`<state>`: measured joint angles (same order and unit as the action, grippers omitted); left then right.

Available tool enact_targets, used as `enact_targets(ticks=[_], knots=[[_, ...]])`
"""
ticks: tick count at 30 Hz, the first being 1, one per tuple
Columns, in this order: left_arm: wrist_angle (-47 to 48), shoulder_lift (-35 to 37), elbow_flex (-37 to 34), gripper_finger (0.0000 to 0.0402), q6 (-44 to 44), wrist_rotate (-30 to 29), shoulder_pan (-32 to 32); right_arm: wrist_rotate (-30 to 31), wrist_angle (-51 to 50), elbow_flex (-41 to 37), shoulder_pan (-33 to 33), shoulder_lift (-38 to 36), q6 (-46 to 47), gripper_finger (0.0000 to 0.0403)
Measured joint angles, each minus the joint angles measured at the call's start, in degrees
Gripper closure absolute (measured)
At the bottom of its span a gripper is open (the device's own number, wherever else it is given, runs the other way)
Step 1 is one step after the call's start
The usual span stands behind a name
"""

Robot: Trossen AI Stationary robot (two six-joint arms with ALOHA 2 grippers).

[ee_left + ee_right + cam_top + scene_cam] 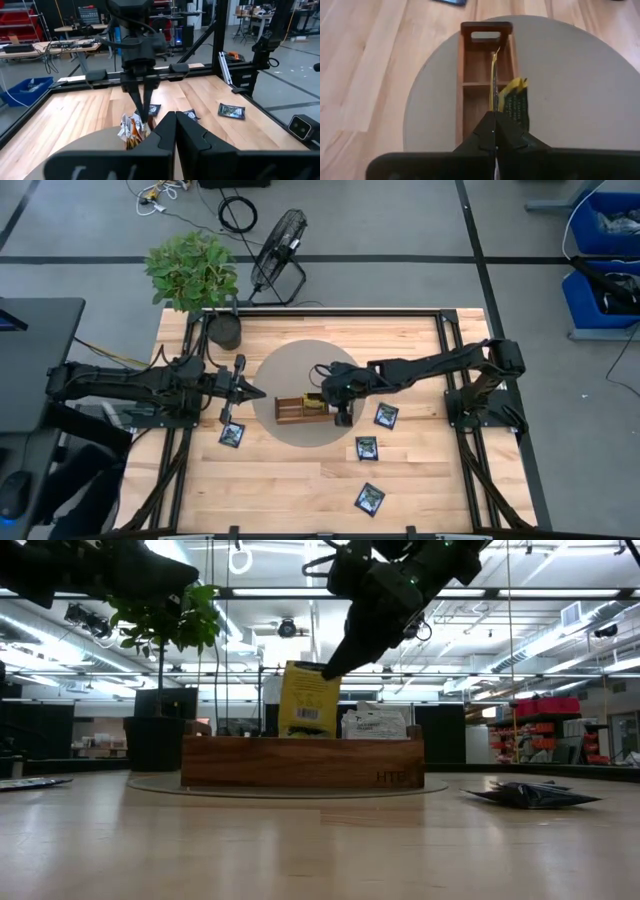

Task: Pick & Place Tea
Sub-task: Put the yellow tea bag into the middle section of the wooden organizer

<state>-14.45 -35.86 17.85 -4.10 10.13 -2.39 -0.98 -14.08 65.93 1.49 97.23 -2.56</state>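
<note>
Landmark: wooden tray (302,762) on the grey round mat (262,385), mid-desk (300,490). Nearest the desk's front edge, three black sachets (369,498) lie flat, right of the tray; one more (231,434) lies left of it. Right hand (330,665) over the tray, clamped on a yellow sachet (309,699) standing upright in a compartment. White sachets (374,723) beside it. Left hand (252,392) closed, empty, just left of the mat.

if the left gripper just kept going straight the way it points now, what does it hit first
Most likely the wooden tray on the grey round mat, or the sachets standing in it. The left gripper, fingers closed, points right at the tray's near end; height is unclear.
</note>
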Motion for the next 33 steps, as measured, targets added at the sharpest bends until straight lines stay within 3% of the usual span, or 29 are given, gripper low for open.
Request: enact_targets(ticks=[25,33], knots=[[1.07,-0.04,0.04,0.0387,0.00,0.02,0.00,-0.84,2.27,0.04,-1.31,4.04,-0.93,0.0402],[1.13,-0.09,0.04,0.0387,0.00,0.02,0.00,0.38,2.71,0.04,-1.30,4.04,-1.19,0.0352]])
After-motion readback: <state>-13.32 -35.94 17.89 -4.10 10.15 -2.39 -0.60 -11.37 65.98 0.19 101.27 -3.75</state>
